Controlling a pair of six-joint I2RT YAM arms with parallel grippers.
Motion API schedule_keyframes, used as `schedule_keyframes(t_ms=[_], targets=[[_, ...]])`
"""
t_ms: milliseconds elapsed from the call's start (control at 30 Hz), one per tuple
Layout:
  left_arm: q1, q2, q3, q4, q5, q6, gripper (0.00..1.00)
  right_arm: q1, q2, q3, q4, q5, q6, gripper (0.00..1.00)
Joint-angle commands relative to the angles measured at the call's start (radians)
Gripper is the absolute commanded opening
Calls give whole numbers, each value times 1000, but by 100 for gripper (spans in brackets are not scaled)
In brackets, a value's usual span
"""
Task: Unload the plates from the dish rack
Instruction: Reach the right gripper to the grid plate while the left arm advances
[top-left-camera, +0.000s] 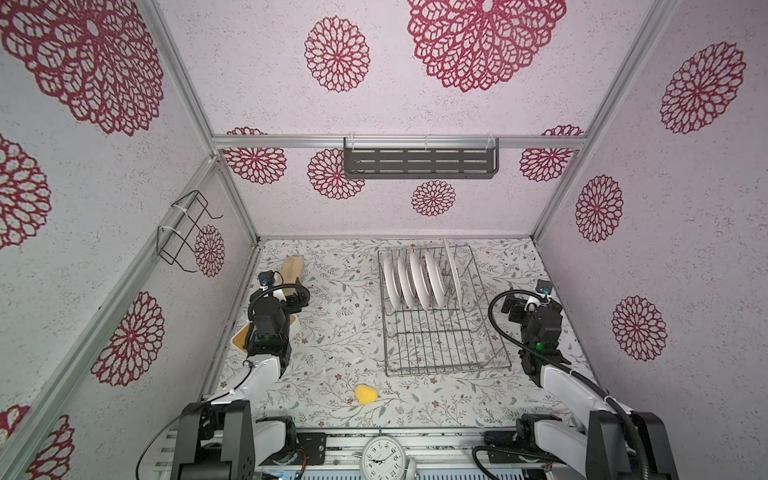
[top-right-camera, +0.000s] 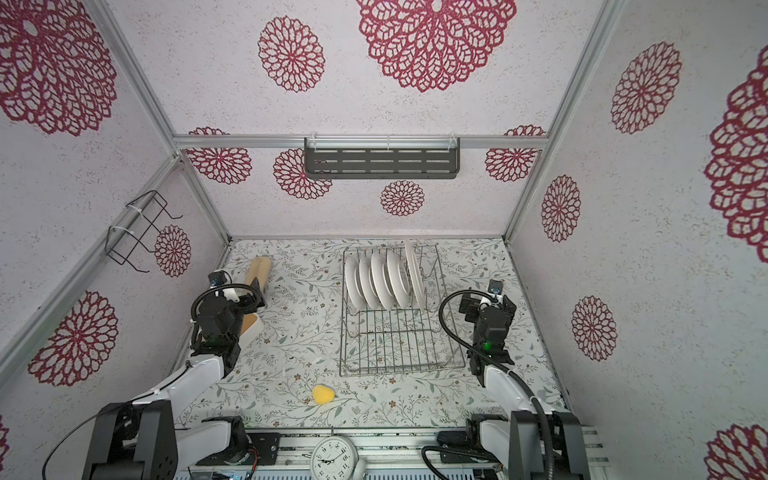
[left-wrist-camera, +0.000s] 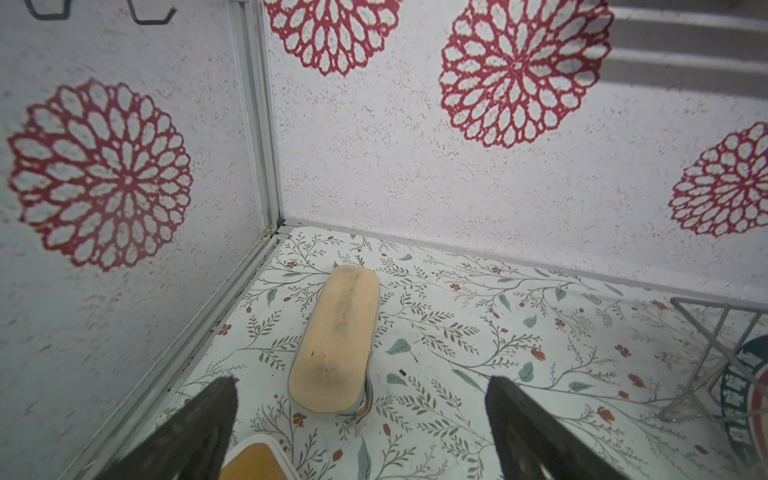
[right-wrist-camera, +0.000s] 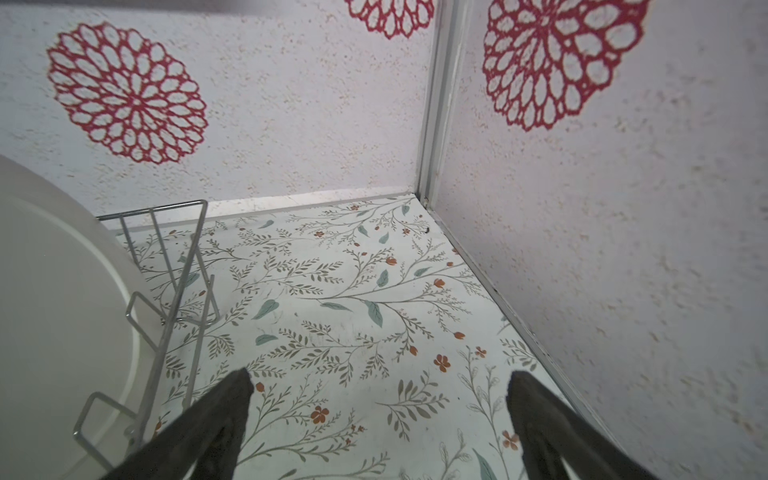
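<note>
Left pincer (left-wrist-camera: 361, 386) gapes far from dish rack (top-left-camera: 449, 370); right pincer (right-wrist-camera: 381, 379) gapes beside it.

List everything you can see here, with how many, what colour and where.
plates: five, white, on edge in the rack's far half
dish rack: one, silver-grey wire, right of centre
yellow lump: one, yellow, near side of the table
oblong object: one, tan, far left corner
lidded box: one, white with a tan top, under the left arm
slotted shelf: one, dark grey, back wall
wire holder: one, black, left wall
clock: one, white face, near edge
table: one, floral covering
left gripper: black, open, empty
right gripper: black, open, empty
</note>
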Motion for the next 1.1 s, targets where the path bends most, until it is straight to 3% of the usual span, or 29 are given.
schedule_keyframes(t_ms=[0,200,400,800,1067], targets=[[-26,-56,62,-222,-24,-131,97,6,-76,101,-240,125,62,99],[-122,-130,81,-343,-13,-235,97,74,-140,297,-605,164,166,99],[-272,-160,87,-396,-60,-318,97,309,-69,567,-900,332,191,99],[-426,-131,42,-385,-35,-439,97,659,139,891,-1205,392,333,99],[-464,-101,37,-352,10,-444,99,693,324,952,-1205,397,339,99]])
